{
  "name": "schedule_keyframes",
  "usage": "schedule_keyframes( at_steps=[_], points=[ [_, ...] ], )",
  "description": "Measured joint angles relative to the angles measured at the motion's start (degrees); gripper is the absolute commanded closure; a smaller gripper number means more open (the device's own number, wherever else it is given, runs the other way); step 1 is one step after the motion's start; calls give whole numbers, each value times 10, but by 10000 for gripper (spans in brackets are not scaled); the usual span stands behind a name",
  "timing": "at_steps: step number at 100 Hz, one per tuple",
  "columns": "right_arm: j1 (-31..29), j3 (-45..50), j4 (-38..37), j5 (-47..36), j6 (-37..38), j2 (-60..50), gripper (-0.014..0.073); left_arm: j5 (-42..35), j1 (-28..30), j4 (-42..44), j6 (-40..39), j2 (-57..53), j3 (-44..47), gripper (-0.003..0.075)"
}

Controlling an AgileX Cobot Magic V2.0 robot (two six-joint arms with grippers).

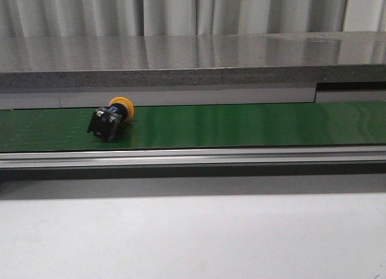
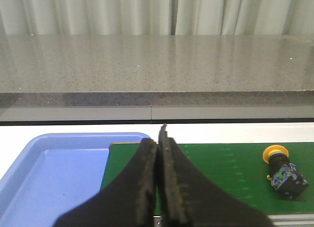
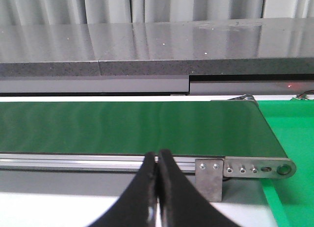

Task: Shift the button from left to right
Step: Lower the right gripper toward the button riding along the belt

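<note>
Landmark: the green conveyor belt (image 1: pixel 241 125).

Nearest the cameras, both grippers. Left gripper (image 2: pixel 158 158): jaws pressed together, nothing between them, hanging over the near edge of the belt's left end. Right gripper (image 3: pixel 157 173): likewise clenched and empty, in front of the belt's aluminium side rail (image 3: pixel 98 160), short of the belt's right end roller.

Beside the belt's left end, a blue tray (image 2: pixel 54 173). Its visible part looks bare.

On the belt, toward its left portion: the button (image 1: pixel 110 119), lying on its side. Black blocky body toward the near edge, yellow-orange disc head toward the far edge. Well apart from both grippers.

Past the belt's right end, a green surface (image 3: pixel 289 128). Beyond the belt, a grey stone-like ledge (image 1: pixel 193 55), then curtains.

Handling judgement: hard plastic, rigid, probably light, not fragile. The round head could let it roll or pivot if nudged. The disc is a poor grip: curved and smooth-looking. Best hold is across the flat opposite faces of the black body, jaws opened first, closing squarely so it does not twist out.
</note>
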Motion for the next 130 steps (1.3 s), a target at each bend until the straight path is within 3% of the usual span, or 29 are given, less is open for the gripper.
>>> schedule_keyframes(
  at_steps=[38,57,90,115,123,130],
  points=[
    [0,-50,44,13,0,22,661,0,0,0,0,0,0,740],
    [0,-149,45,82,4,123,661,0,0,0,0,0,0,740],
    [0,-345,45,272,4,338,661,0,0,0,0,0,0,740],
    [0,-406,45,300,0,449,658,0,0,0,0,0,0,740],
    [0,-410,45,294,4,466,624,0,0,0,0,0,0,740],
    [0,-411,45,289,0,472,539,0,0,0,0,0,0,740]
  ],
)
